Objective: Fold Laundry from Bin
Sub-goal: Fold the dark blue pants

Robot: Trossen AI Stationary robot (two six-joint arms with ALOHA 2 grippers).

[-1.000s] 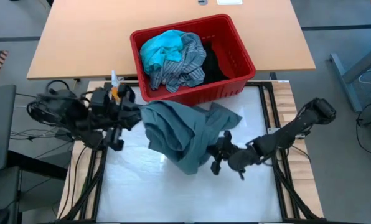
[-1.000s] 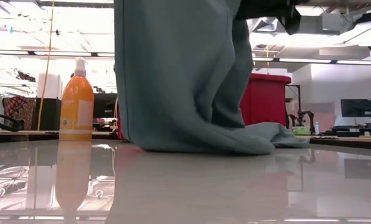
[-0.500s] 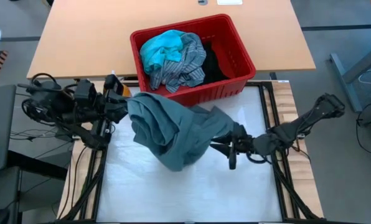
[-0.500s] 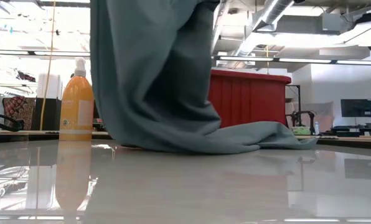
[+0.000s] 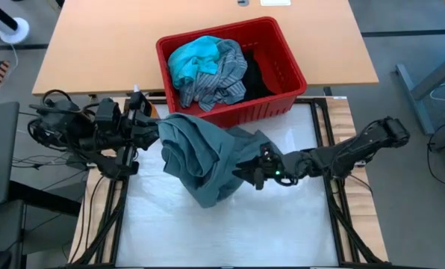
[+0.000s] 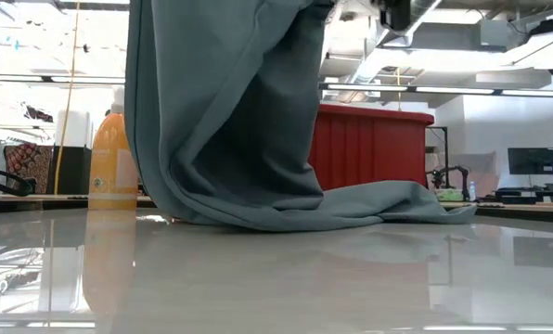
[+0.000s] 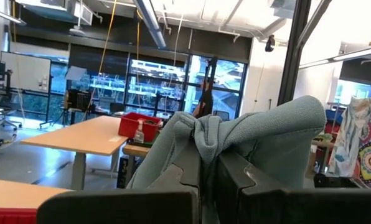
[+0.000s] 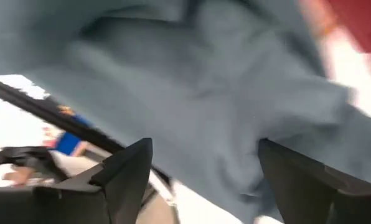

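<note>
The grey-green garment [image 5: 207,157] of the laundry hangs bunched from my left gripper [image 5: 154,128], which is shut on it at the table's left. Its lower part [image 6: 351,209] lies spread on the white table. My right gripper [image 5: 249,174] stands open at the garment's right side, fingers [image 8: 131,169] wide apart and pointing at the cloth [image 8: 204,81]. The red bin [image 5: 282,101] stands at the far edge. It holds a turquoise garment [image 5: 193,58], a striped shirt [image 5: 219,78] and a black garment [image 5: 256,75]. My left gripper pinches a bunched fold of the garment's top [image 7: 201,134] between its two shut fingers, coming about level from the table's left. Several layers spill over the fingertips. The cloth hangs slack below the hold, its bottom on the table. My right gripper: I cannot tell whether it touches the cloth.
An orange soap bottle [image 6: 105,167] stands at the far left of the mat, half hidden behind the hanging cloth, close to my left gripper. The bin's near wall [image 6: 374,148] rises just behind the garment. Bare white mat [image 5: 207,232] lies toward the near edge.
My right gripper has opened and let go of the garment, rolled its wrist, and moved toward the table's left along the cloth. The part it held has fallen and now lies spread on the table, while the left-held part stays hanging.
</note>
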